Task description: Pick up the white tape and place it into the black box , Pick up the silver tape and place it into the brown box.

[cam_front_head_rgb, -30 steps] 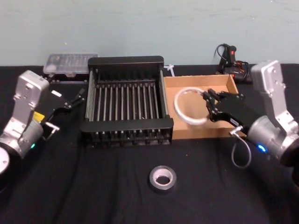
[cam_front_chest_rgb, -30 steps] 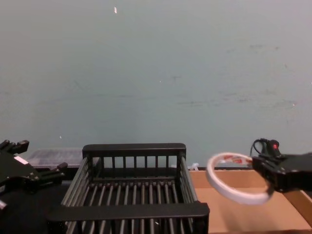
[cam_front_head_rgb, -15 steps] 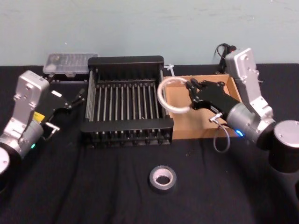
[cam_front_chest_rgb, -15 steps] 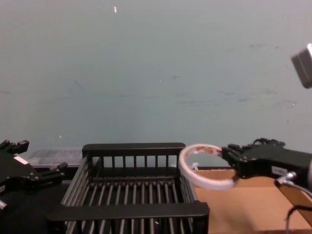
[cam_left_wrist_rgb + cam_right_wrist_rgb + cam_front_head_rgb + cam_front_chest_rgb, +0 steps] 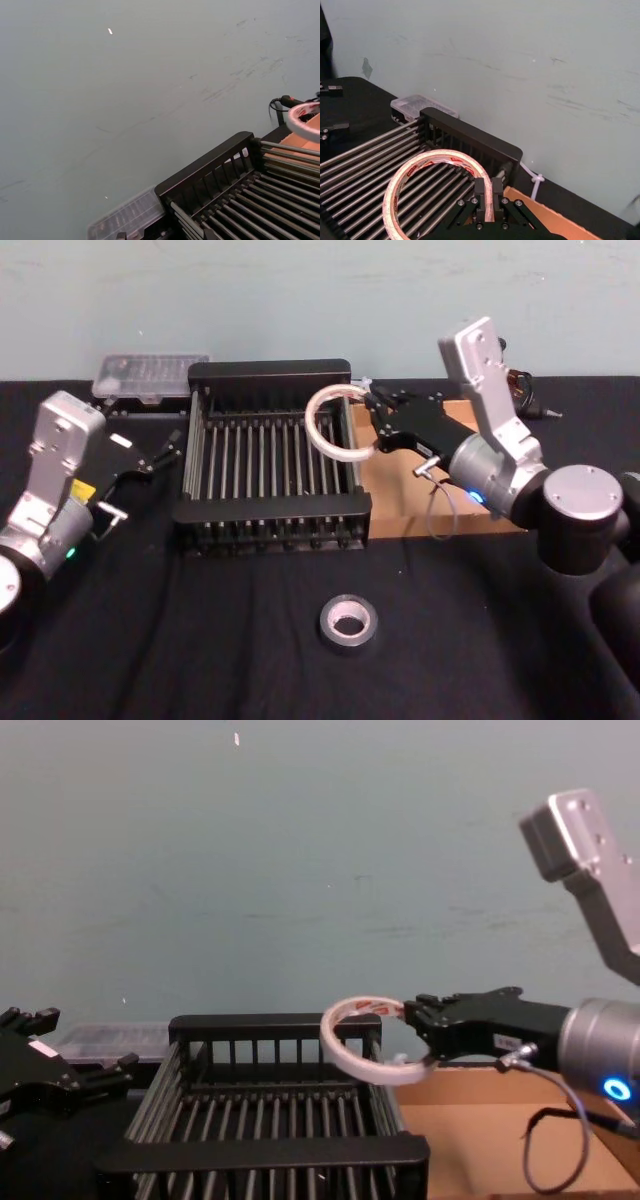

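My right gripper [image 5: 370, 426] is shut on the rim of the white tape [image 5: 310, 430], a thin ring with red print inside [image 5: 437, 156]. It holds the ring in the air over the right part of the black box [image 5: 270, 370], near the wall shared with the brown box [image 5: 400, 515]. From the chest, the white tape [image 5: 370, 1070] hangs above the crate's bars. The silver tape [image 5: 348, 625] lies flat on the black cloth in front of the crate. My left gripper [image 5: 165, 452] rests open to the left of the crate, holding nothing.
A clear plastic case [image 5: 150, 375] lies behind the crate at the back left. A black and red tool [image 5: 520, 380] with cables sits behind the brown box. A white cable tie [image 5: 362, 388] lies between the boxes at the back. A pale wall closes off the table's far edge.
My right gripper has carried the white tape leftward, from above the brown box to above the right part of the black box. The left arm and silver tape have not moved.
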